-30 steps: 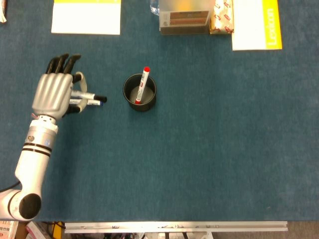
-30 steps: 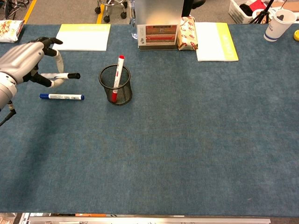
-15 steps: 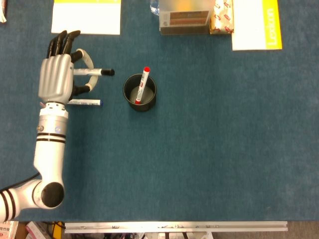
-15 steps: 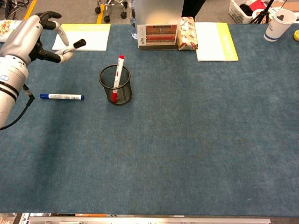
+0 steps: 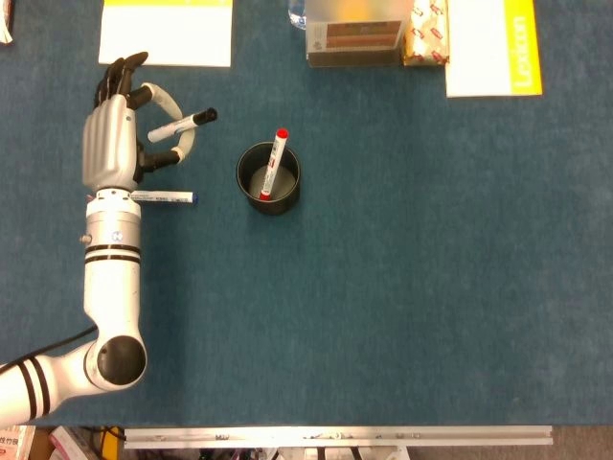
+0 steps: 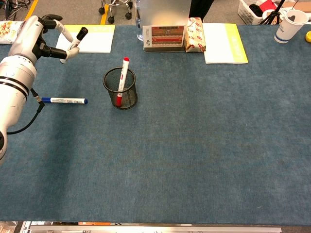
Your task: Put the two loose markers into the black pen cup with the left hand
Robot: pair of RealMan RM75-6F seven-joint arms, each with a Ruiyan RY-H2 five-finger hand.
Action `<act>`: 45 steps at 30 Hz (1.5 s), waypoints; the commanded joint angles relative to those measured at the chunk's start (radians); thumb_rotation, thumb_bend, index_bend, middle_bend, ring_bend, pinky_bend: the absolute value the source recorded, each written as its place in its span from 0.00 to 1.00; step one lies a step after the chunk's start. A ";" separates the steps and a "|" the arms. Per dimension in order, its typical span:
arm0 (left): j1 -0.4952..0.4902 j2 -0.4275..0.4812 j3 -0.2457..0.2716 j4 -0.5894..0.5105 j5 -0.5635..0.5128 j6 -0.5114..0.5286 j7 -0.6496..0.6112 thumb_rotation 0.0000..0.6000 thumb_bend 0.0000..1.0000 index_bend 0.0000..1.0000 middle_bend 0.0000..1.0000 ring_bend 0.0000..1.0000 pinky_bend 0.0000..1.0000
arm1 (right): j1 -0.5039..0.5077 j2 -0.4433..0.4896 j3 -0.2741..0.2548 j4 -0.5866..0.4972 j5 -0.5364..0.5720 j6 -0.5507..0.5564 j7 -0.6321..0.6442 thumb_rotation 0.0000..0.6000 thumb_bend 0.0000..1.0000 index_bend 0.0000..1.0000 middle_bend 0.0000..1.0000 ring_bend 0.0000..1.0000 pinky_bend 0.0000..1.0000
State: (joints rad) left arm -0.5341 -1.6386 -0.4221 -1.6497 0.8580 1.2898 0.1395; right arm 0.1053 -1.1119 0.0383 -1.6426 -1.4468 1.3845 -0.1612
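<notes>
The left robot hand (image 5: 113, 144) pinches a black-capped marker (image 5: 182, 126) above the desk (image 5: 402, 287), left of the black pen cup (image 5: 268, 178), where a red marker (image 5: 274, 163) already stands. The blue marker (image 5: 163, 197) lies flat near the wrist. A yellow-edged notepad (image 5: 166, 32) sits beyond; nothing blocks the cup.

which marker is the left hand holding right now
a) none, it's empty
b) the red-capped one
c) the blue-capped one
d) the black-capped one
d: the left hand holds the black-capped marker lifted off the table, while the blue-capped marker lies on the cloth and the red-capped marker stands in the black pen cup.
</notes>
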 commanded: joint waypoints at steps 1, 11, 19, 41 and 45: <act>-0.006 -0.007 -0.035 -0.011 -0.060 -0.041 -0.034 1.00 0.33 0.70 0.13 0.02 0.07 | 0.000 0.001 0.000 0.000 0.000 0.000 0.001 1.00 0.12 0.48 0.39 0.42 0.44; -0.027 -0.030 -0.061 0.011 -0.066 -0.084 -0.111 1.00 0.33 0.71 0.13 0.02 0.07 | 0.001 0.000 -0.002 -0.001 -0.001 -0.003 0.001 1.00 0.12 0.48 0.39 0.42 0.44; -0.037 -0.043 -0.067 0.016 -0.067 -0.076 -0.122 1.00 0.33 0.71 0.13 0.02 0.07 | 0.002 0.000 -0.001 0.001 0.006 -0.010 0.001 1.00 0.12 0.48 0.39 0.42 0.44; -0.069 -0.069 -0.100 -0.095 -0.188 -0.072 -0.102 1.00 0.34 0.71 0.13 0.02 0.07 | 0.004 -0.004 -0.003 0.002 0.014 -0.018 -0.004 1.00 0.12 0.48 0.39 0.42 0.44; -0.075 -0.078 -0.100 -0.098 -0.211 -0.079 -0.105 1.00 0.34 0.71 0.13 0.02 0.07 | 0.004 -0.003 -0.004 0.002 0.013 -0.018 -0.003 1.00 0.11 0.48 0.39 0.42 0.44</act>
State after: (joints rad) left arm -0.6075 -1.7143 -0.5222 -1.7459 0.6503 1.2128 0.0356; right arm 0.1095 -1.1153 0.0347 -1.6410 -1.4335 1.3664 -0.1645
